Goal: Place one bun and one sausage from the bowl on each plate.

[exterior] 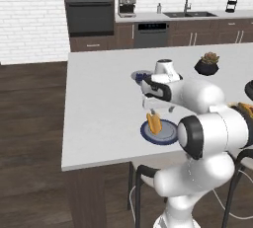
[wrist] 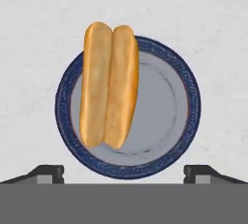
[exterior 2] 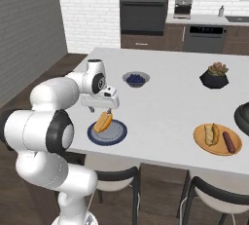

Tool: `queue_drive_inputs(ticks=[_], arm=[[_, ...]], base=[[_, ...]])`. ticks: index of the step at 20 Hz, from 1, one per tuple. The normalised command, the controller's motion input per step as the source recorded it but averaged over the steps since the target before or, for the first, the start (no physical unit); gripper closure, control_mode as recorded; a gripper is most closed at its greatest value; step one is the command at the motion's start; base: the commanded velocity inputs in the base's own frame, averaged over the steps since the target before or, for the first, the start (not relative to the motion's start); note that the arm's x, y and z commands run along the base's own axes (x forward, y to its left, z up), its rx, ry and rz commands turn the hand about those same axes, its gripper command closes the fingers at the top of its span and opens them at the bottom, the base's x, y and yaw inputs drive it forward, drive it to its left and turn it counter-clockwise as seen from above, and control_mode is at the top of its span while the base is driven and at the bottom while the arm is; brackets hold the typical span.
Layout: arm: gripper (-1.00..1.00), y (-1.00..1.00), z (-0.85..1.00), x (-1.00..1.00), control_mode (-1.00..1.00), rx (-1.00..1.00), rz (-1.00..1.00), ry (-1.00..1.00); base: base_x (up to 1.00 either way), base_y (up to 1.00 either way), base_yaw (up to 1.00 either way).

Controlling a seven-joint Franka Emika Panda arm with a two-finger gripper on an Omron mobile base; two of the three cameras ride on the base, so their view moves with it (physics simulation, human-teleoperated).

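Note:
A golden split bun (wrist: 109, 85) lies on the left side of the dark blue plate (wrist: 164, 106), overhanging its rim a little. My gripper (wrist: 123, 172) hangs straight above this plate, open and empty. From the base it shows over the bun (exterior 2: 102, 121) and blue plate (exterior 2: 116, 134) near the counter's front edge, gripper (exterior 2: 99, 108) a little above them. The orange plate (exterior 2: 217, 152) to the right carries another bun (exterior 2: 211, 134) and a dark red sausage (exterior 2: 229, 141). The dark bowl (exterior 2: 243, 117) sits at the far right, cut off by the frame.
A small grey bowl of blueberries (exterior 2: 135, 79) stands behind the blue plate. A black plant pot (exterior 2: 217, 76) sits further back right. Stools (exterior 2: 116, 178) stand under the counter's front edge.

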Motion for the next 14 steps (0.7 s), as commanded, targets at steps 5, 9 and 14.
queue_drive_inputs(ticks=[5, 9, 14], arm=[[-1.0, -0.15, 0.48, -0.27, -1.0, 0.0, 0.0, 0.0], [-1.0, -0.09, 0.33, -0.57, -1.0, 0.0, 0.0, -0.03], [-1.0, -0.13, 0.29, -0.64, -1.0, 0.0, 0.0, -0.09]], base=[[0.0, 0.0, 0.0], [0.0, 0.0, 0.0], [0.0, 0.0, 0.0]])
